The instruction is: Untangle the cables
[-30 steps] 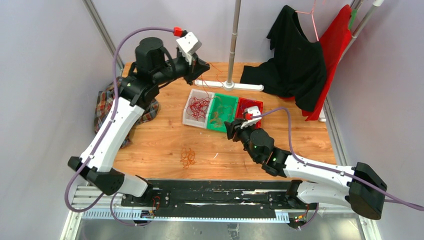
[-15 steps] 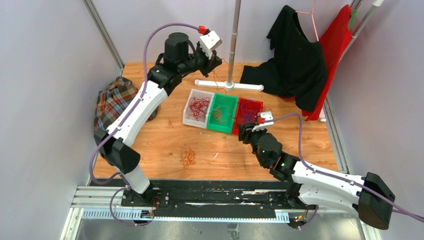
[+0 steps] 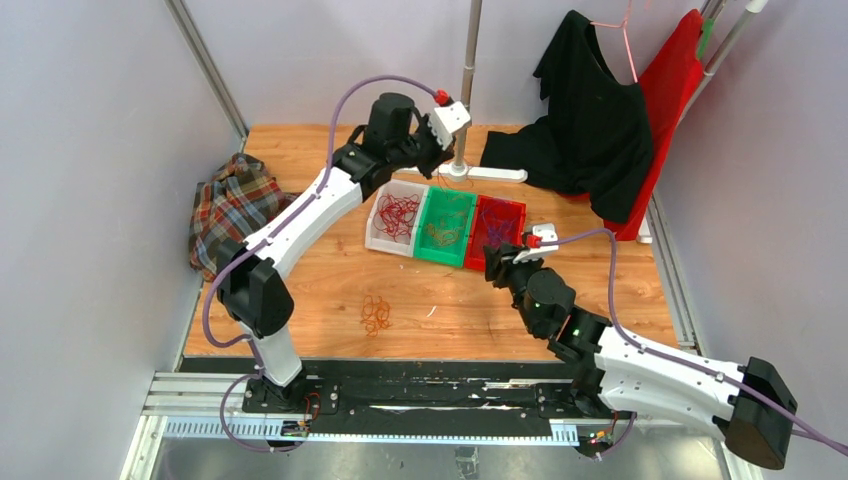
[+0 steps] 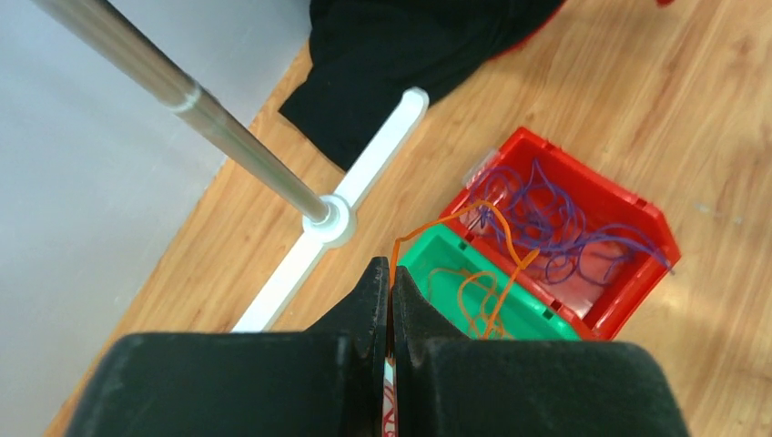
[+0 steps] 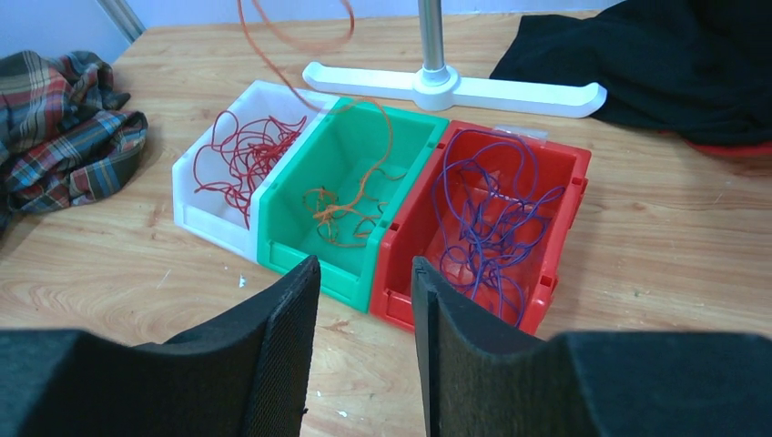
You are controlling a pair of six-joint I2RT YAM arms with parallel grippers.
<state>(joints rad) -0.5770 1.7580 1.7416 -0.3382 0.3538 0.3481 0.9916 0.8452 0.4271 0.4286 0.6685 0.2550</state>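
My left gripper (image 3: 430, 158) hangs above the back of the bins, shut on a thin orange cable (image 4: 499, 238) that trails down into the green bin (image 4: 437, 238). More orange cables (image 5: 349, 211) lie in that bin. Red cables (image 5: 246, 155) fill the white bin (image 5: 209, 223), and purple cables (image 5: 492, 209) fill the red bin (image 5: 428, 305). A small orange clump (image 3: 377, 314) lies on the table, nearer the front. My right gripper (image 5: 364, 264) is open and holds nothing, well above the wood just in front of the green and red bins.
A metal pole (image 3: 465, 90) on a white foot (image 3: 480, 173) stands right behind the bins, close to my left gripper. A plaid cloth (image 3: 232, 205) lies at the left edge. Black (image 3: 590, 130) and red (image 3: 680, 90) garments hang at the back right.
My left arm has come down and a little to the right, carrying the orange cable. The right gripper has shifted right, and its jaws have narrowed a little.
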